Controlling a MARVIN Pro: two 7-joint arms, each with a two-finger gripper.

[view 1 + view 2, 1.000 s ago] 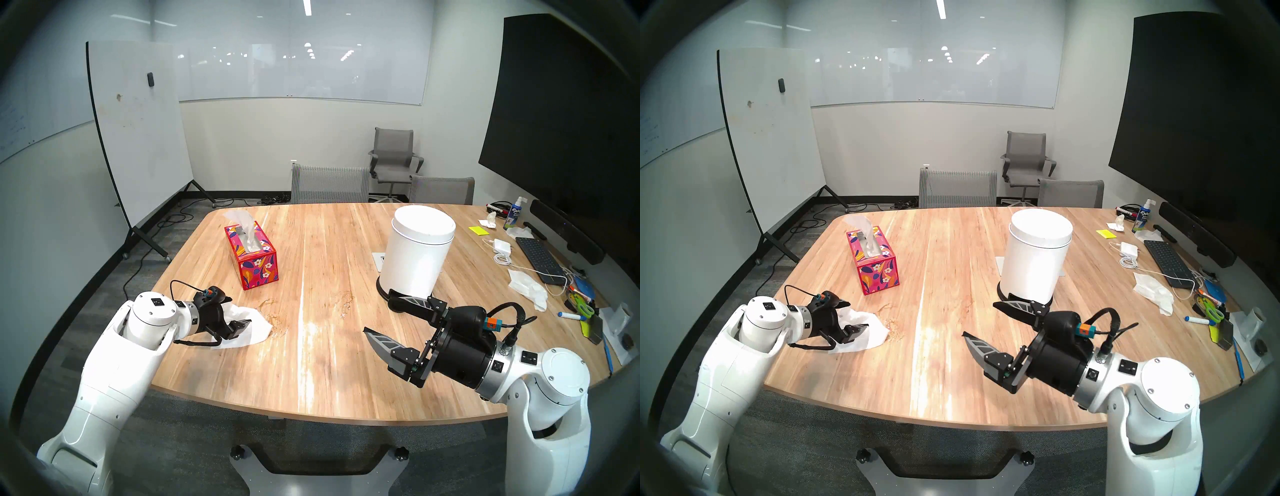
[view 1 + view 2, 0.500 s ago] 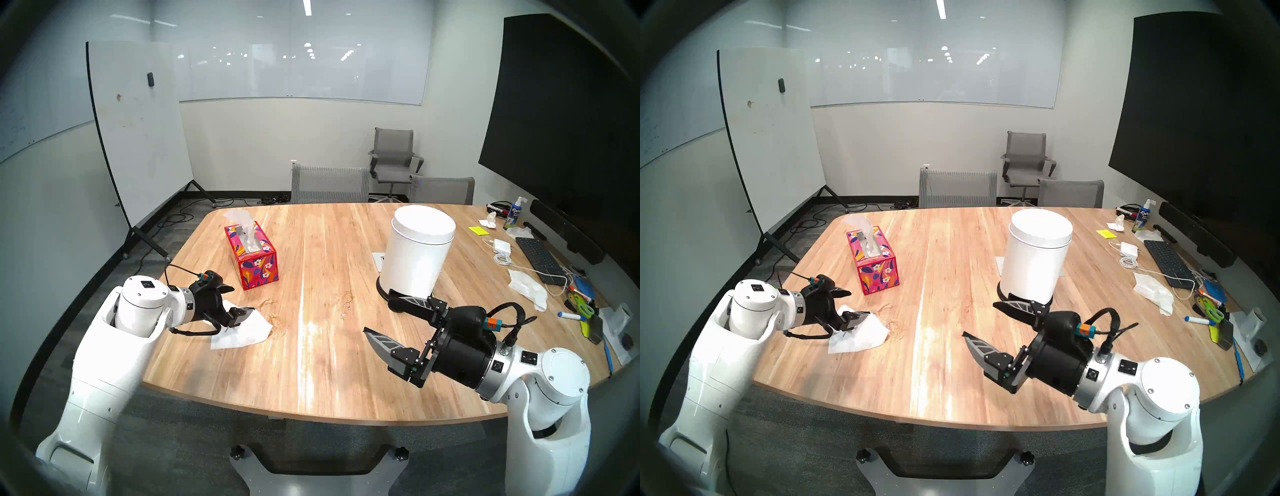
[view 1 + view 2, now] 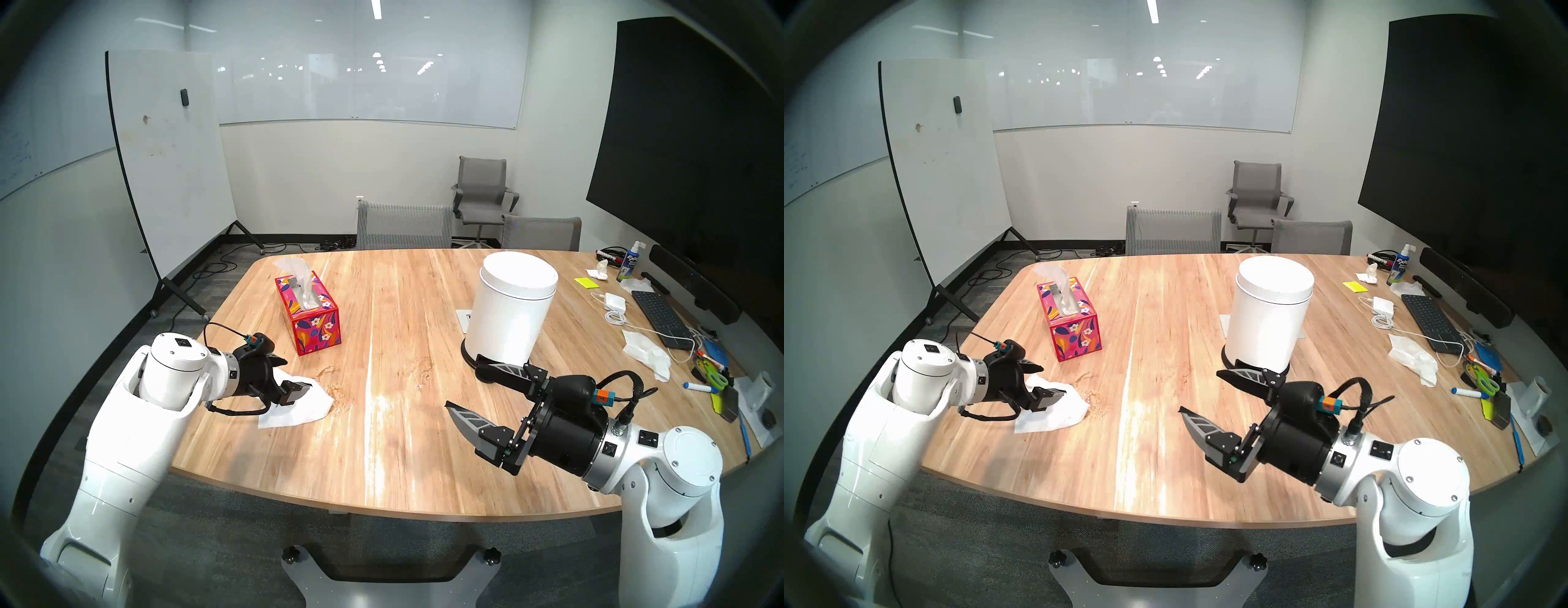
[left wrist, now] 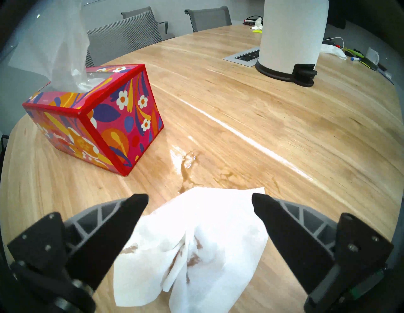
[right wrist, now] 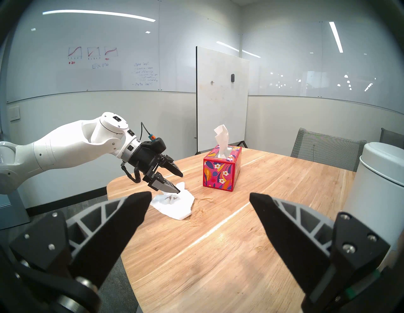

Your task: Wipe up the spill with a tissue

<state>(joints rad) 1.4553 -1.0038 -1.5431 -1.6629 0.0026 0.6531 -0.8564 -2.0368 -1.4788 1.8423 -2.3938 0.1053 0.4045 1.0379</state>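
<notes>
The left wrist view looks down on a thin white paper tissue [image 4: 196,244], rumpled and blotched with brown stains, lying flat on the pale wooden oval table [image 4: 284,135] just beside the red floral-patterned cardboard tissue box [image 4: 98,126]. The left gripper [image 4: 200,197] hangs above the tissue with its jaws spread wide, one black finger on each side of the sheet, gripping nothing; in the right wrist view its lower fingertip is close over the crumpled middle of the tissue, and whether it touches cannot be told. The spill [image 4: 188,168], a thin brownish wet smear with a glossy edge, lies on the wood between the box and the far edge of the tissue, that edge just reaching it. Well apart from the box, across the table, stands a white cylindrical pedal bin with a black base [image 3: 509,314]. The right gripper [image 3: 462,388] is held above the table near the bin, far from the box, jaws wide apart and empty.
</notes>
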